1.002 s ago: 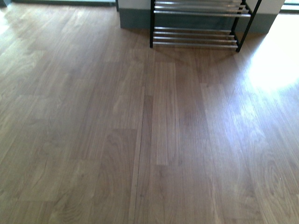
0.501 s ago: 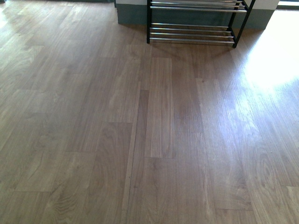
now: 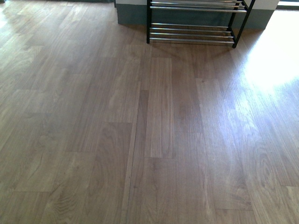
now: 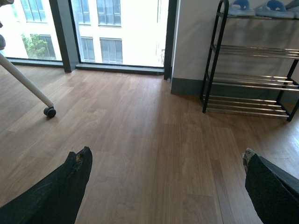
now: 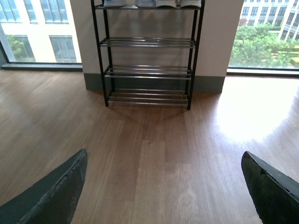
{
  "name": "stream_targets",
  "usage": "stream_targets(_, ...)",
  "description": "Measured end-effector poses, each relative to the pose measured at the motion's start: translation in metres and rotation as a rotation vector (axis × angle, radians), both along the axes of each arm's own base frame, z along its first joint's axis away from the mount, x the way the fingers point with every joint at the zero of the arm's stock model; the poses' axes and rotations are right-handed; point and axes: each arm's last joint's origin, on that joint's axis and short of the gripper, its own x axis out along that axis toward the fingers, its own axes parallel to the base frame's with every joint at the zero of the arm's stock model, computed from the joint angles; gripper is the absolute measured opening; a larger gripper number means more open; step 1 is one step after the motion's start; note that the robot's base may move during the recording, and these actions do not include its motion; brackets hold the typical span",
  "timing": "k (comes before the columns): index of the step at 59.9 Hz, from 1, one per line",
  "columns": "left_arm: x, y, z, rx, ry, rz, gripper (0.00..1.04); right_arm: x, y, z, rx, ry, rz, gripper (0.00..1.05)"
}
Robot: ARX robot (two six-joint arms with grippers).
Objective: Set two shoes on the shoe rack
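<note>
Both sets of fingers spread wide, holding nothing.
Beyond the left fingers [image 4: 74, 182] and right fingers [image 5: 65, 186], past bare brown wood-plank floor [image 3: 154, 140], stands the black-framed chrome-barred shoe rack [image 5: 148, 70]; pale blue plastic slides [image 4: 261, 8] sit on its top shelf.

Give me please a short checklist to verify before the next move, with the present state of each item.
1. Left hand open and holding nothing: ok, its fingers stand wide apart with only floor between them.
2. Right hand open and holding nothing: ok, same.
3. Shoe rack in view and upright: ok, it stands against the wall ahead.
4. Shoes on the top shelf: ok in part. Pale soles show at the frame edge in the right wrist view, and pale blue slides in the left wrist view; the count cannot be told.
5. Lower shelves free: ok, only bare bars show.
6. Wood floor free of shoes: ok where visible.
</note>
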Motion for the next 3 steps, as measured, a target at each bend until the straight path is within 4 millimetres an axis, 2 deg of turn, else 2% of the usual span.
stream_targets(3,0.0000,0.0000,0.0000,0.000,0.000,0.000,0.95,0.0000,0.0000,0.0000,0.000,0.000,0.000,0.96)
